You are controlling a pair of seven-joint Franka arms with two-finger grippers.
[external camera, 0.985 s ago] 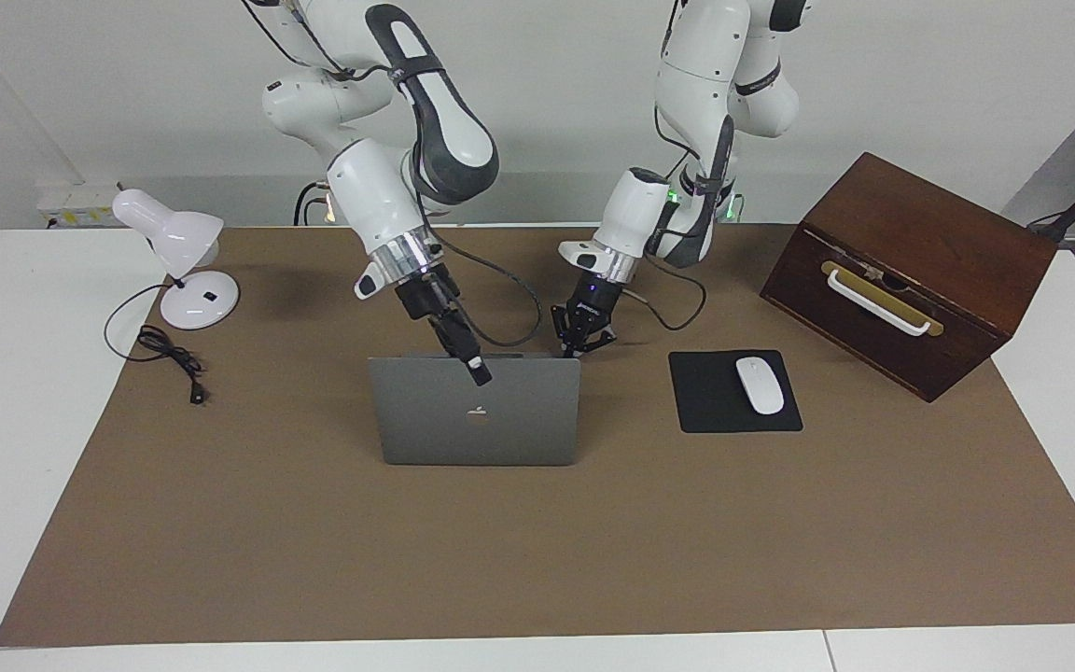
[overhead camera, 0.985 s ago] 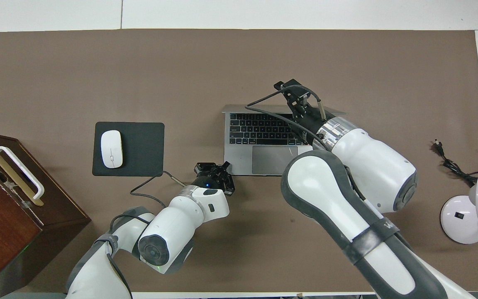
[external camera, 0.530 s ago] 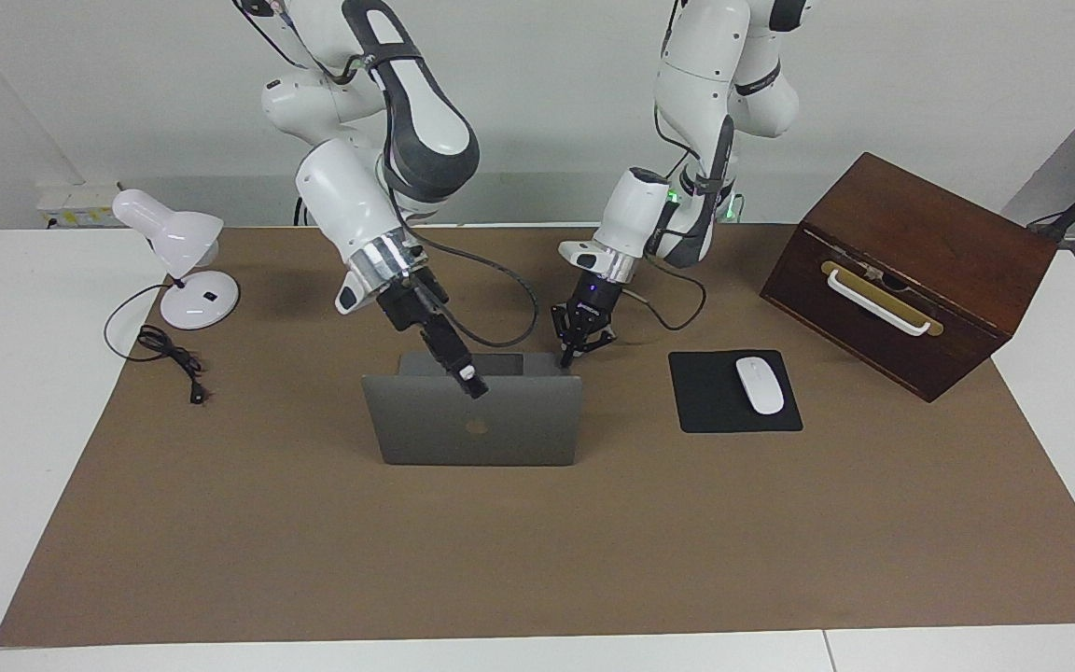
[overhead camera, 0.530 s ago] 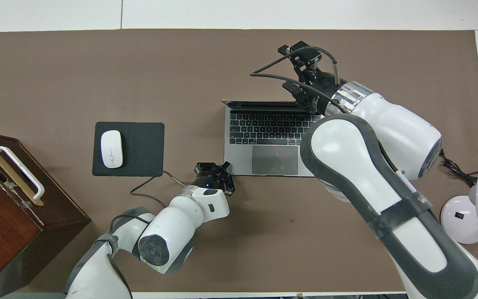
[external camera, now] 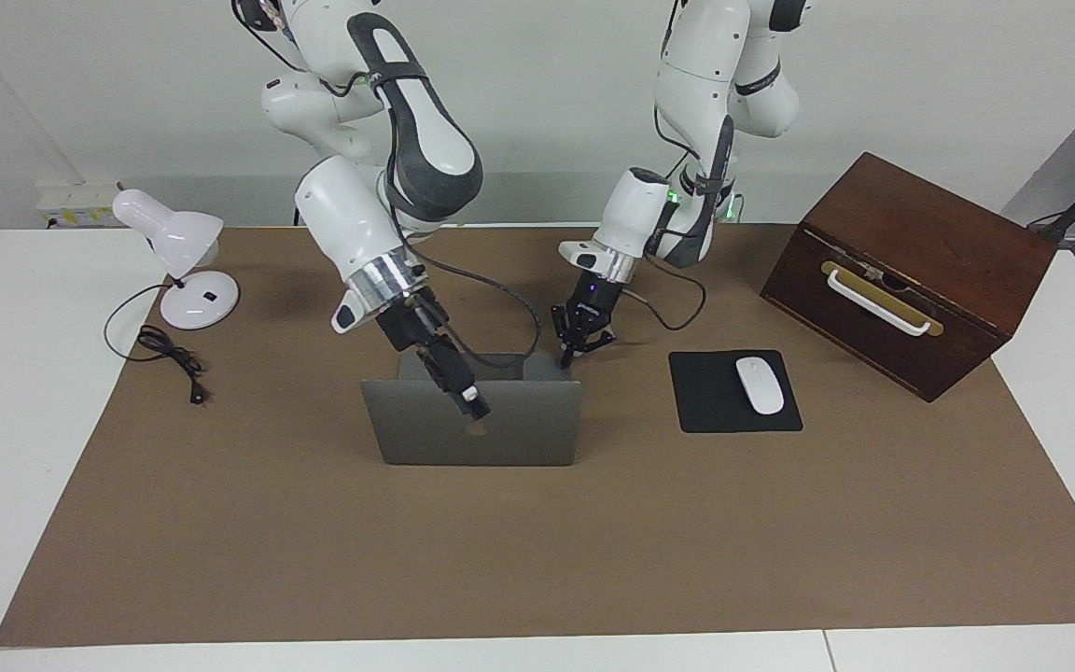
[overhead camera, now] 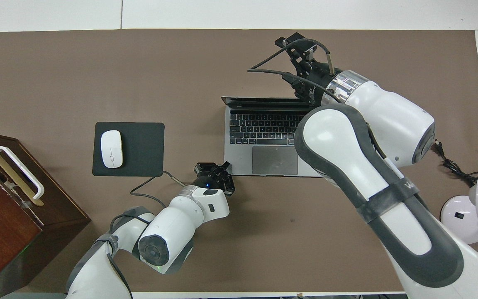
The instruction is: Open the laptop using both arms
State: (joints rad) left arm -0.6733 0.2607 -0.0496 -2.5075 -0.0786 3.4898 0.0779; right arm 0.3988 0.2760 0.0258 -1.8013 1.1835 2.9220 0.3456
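Facing view: the laptop [external camera: 472,425] stands open mid-mat, its lid tipped further back than a second ago. The right gripper [external camera: 472,399], state unclear, has risen before the lid. Overhead view: the left gripper [overhead camera: 214,169], clenched empty, stays at the laptop's [overhead camera: 264,141] front corner.

You see the laptop [overhead camera: 264,143] open, keyboard showing, left gripper [overhead camera: 222,168] at its near corner, right gripper [overhead camera: 301,50] over the lid.

Left gripper [external camera: 567,357] fingers shut, low; right gripper [external camera: 470,399] raised.
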